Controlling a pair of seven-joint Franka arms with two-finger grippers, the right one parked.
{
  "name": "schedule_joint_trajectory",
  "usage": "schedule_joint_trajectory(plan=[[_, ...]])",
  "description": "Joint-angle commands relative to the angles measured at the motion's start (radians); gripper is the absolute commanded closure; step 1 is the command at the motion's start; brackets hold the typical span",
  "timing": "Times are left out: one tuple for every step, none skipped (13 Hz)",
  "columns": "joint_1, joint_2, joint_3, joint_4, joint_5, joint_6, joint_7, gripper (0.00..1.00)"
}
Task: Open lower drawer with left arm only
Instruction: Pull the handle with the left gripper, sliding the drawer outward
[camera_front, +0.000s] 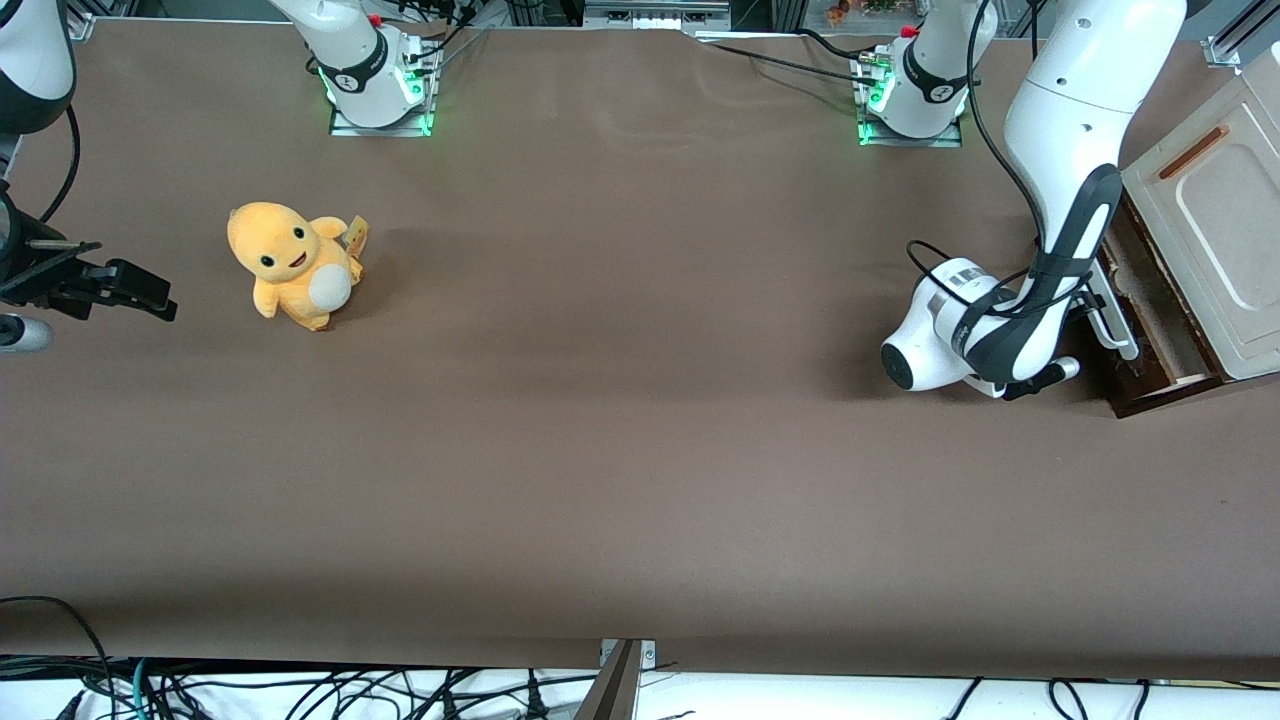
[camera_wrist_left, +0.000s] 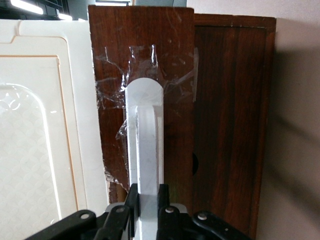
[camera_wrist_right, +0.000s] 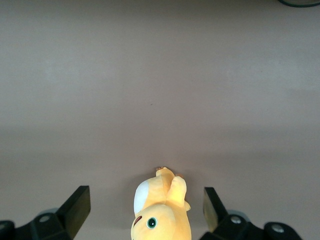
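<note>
At the working arm's end of the table (camera_front: 640, 450) you find the lower drawer (camera_front: 1150, 330), a shallow box with a dark brown wooden front (camera_wrist_left: 145, 65) and a long white bar handle (camera_wrist_left: 145, 145). It stands pulled a little way out of its cabinet, so that a strip of pale wood inside shows from the front camera. Clear tape (camera_wrist_left: 112, 80), wrinkled and shiny, lies over the wood around the rounded end of the handle. No readable writing appears on the drawer or its handle.

Your gripper (camera_wrist_left: 147, 200) sits right at the drawer front, its two black fingers (camera_wrist_left: 131, 202) clamped on the white bar, one on each side and touching it. The left arm (camera_front: 1060, 160) bends down to it from its base, white with a dark grey band along the forearm and a black cable (camera_front: 985, 120) running beside it.

Above the drawer lies a cream panel (camera_front: 1225, 215) with a thin orange-brown handle (camera_front: 1193, 152). Toward the parked arm's end, well apart from the drawer, sits a yellow plush toy (camera_front: 292, 263) with a small tag; nothing lies on the table between the toy and the drawer.
</note>
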Motion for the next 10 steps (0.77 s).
schedule_joint_trajectory(plan=[[-0.018,-0.021,-0.017,0.037,-0.024,-0.098,0.015,0.97],[-0.016,-0.021,-0.017,0.037,-0.024,-0.098,0.016,0.97],[-0.016,-0.022,-0.017,0.035,-0.024,-0.098,0.016,0.97],[-0.017,-0.022,-0.017,0.035,-0.024,-0.101,0.013,0.97],[-0.017,-0.024,-0.017,0.034,-0.024,-0.104,0.013,0.97],[-0.017,-0.024,-0.019,0.035,-0.024,-0.109,0.013,0.97],[-0.021,-0.024,-0.019,0.035,-0.026,-0.112,0.013,0.97],[-0.024,-0.025,-0.019,0.035,-0.026,-0.114,0.015,0.97],[-0.025,-0.027,-0.019,0.037,-0.026,-0.123,0.015,0.97],[-0.027,-0.027,-0.019,0.037,-0.035,-0.129,0.015,0.97]])
